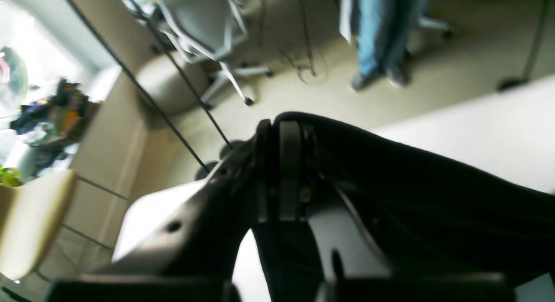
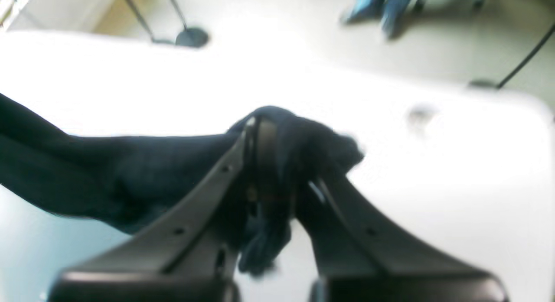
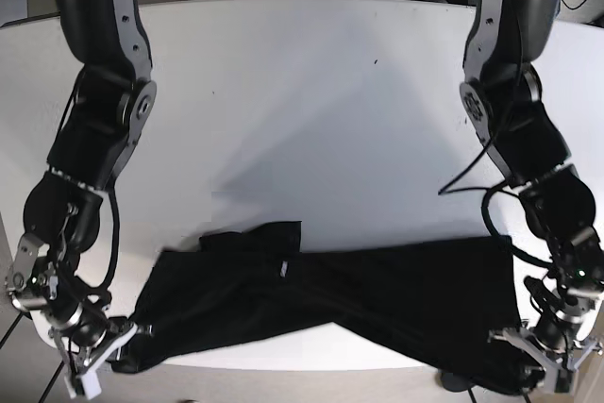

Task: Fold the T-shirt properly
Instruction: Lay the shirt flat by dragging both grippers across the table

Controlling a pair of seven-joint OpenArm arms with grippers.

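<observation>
A black T-shirt is held stretched in the air above the front edge of the white table, a sleeve folded up at its left part. My right gripper is shut on the shirt's left corner; in the right wrist view the fingers pinch bunched dark cloth. At the shirt's right corner my left gripper is shut on the hem; the left wrist view shows the black cloth running off to the right from the closed fingers.
The white table's far half lies bare behind the shirt. Beyond the table are an office chair, a person's legs in jeans, cables and stands on the floor. Both arms reach out high above the table's front corners.
</observation>
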